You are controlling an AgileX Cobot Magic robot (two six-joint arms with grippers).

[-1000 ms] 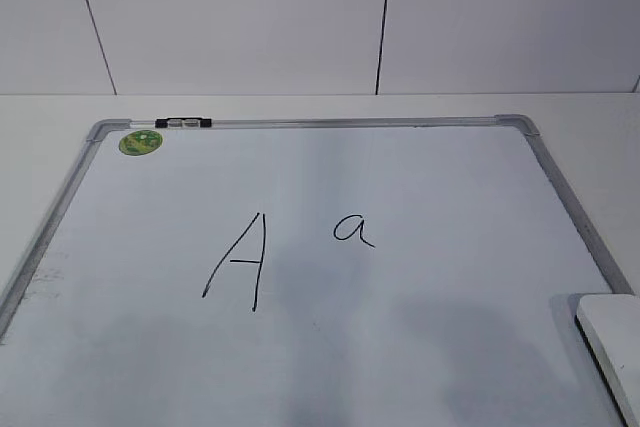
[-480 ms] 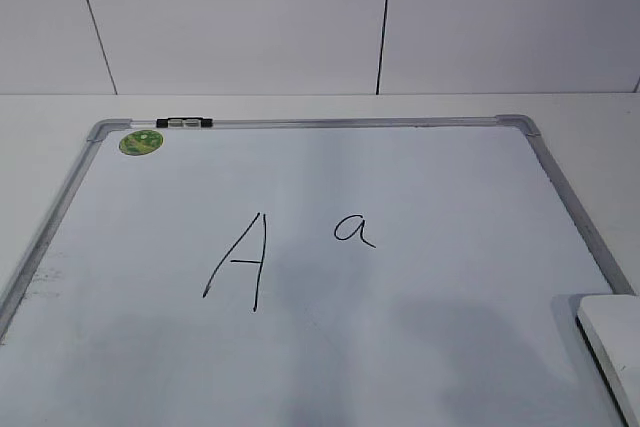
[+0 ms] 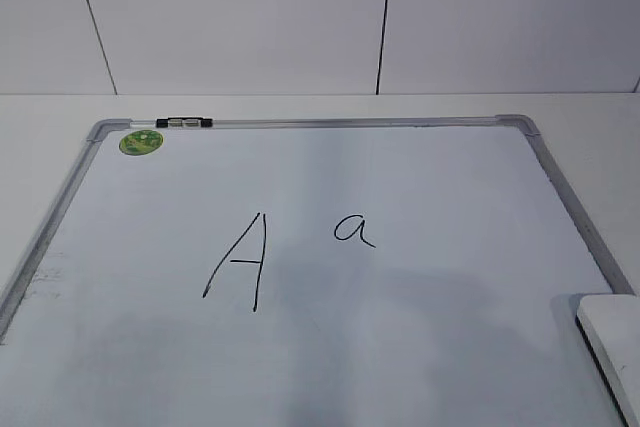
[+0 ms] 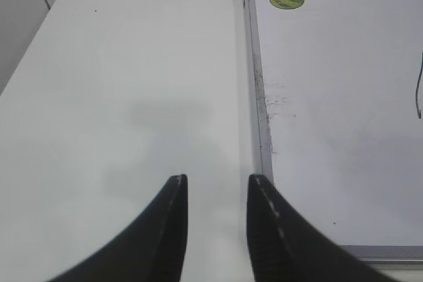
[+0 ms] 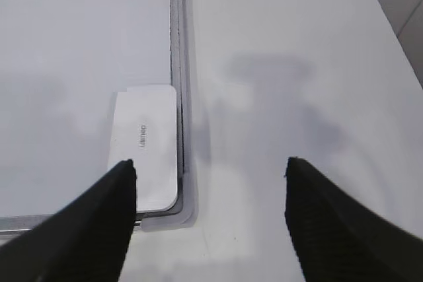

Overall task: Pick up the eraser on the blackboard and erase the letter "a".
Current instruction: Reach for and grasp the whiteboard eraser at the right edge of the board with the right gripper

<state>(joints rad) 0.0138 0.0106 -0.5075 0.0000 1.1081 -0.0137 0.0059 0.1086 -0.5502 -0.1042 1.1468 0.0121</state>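
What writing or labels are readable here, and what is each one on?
"A": large black handwritten capital on the blackboard, at.
"a": small handwritten letter to its right on the same board.
Eraser: small grey lettering on top, too blurred to read.
Green sticker at the board's corner: print too small to read.

The blackboard (image 3: 420,177) lies flat on the worktop (image 3: 585,112). On it, the letter "a" (image 3: 354,230) sits just right of the capital "A" (image 3: 236,261); the eraser (image 3: 612,345) rests in the near right corner, against the frame.
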